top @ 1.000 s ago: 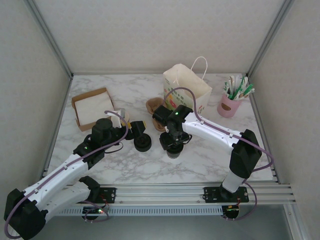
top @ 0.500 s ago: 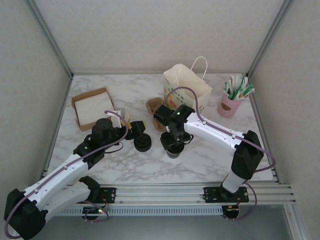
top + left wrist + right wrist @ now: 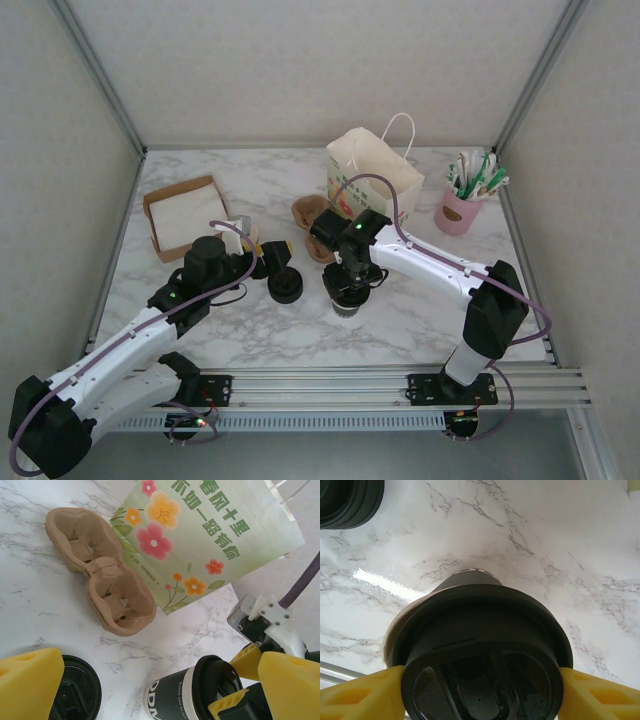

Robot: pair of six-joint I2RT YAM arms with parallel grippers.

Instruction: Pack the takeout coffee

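The takeout coffee [image 3: 479, 645] is a black paper cup with a black lid, and my right gripper [image 3: 480, 696] is shut on it at the lid rim. One yellow finger [image 3: 357, 695] presses each side. In the top view the takeout coffee [image 3: 347, 303] is under my right gripper [image 3: 348, 283], mid-table in front of the paper bag [image 3: 372, 180]. My left gripper [image 3: 268, 260] is open with nothing in it, left of the cup and apart from it. In the left wrist view the takeout coffee [image 3: 186, 694] lies ahead of my open left gripper [image 3: 160, 682].
A brown pulp cup carrier [image 3: 308, 214] lies left of the bag. A second takeout cup with a black lid [image 3: 285, 288] sits between the arms. A napkin box [image 3: 183, 214] is at the back left. A pink cup of utensils [image 3: 458, 208] is at the back right.
The right arm, with the cup in its grip, has shifted slightly. The left arm has not moved.
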